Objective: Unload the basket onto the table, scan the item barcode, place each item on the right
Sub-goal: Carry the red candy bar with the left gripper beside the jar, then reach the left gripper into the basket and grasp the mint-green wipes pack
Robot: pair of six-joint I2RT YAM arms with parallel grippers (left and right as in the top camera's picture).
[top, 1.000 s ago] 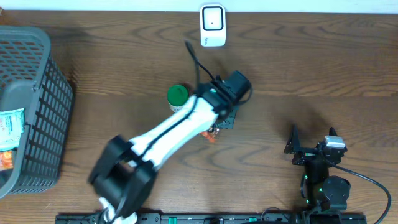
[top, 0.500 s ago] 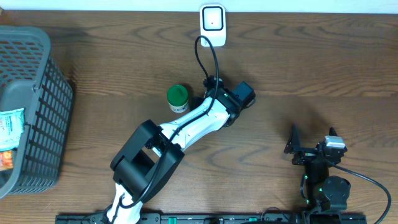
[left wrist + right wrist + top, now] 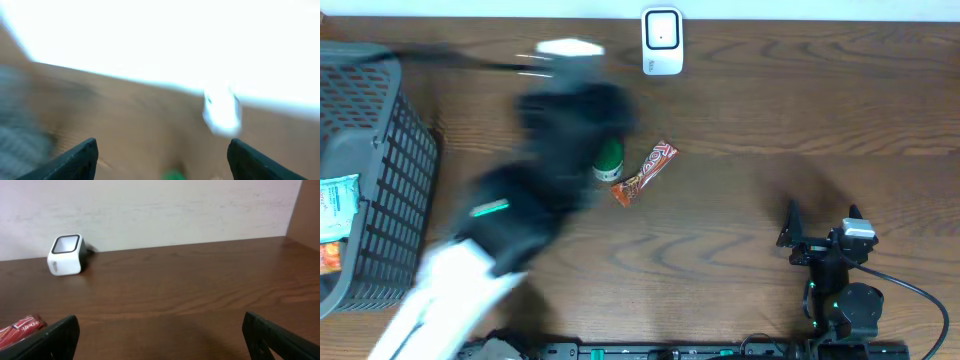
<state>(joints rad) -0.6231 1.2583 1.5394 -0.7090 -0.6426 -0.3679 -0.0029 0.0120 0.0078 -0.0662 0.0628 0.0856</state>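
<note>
Noting bar (image 3: pixel 645 172) loose at 6 o'clock from scanner (image 3: pixel 662 40), likely for reading; left claw (image 3: pixel 162 150), right claw (image 3: pixel 161 325) wide, empty.

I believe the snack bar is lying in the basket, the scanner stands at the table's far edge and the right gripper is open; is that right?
Not quite. The overhead view shows the snack bar lying on the table beside the green-capped bottle, not in the basket. The scanner does stand at the far edge, and the right gripper is open.
</note>
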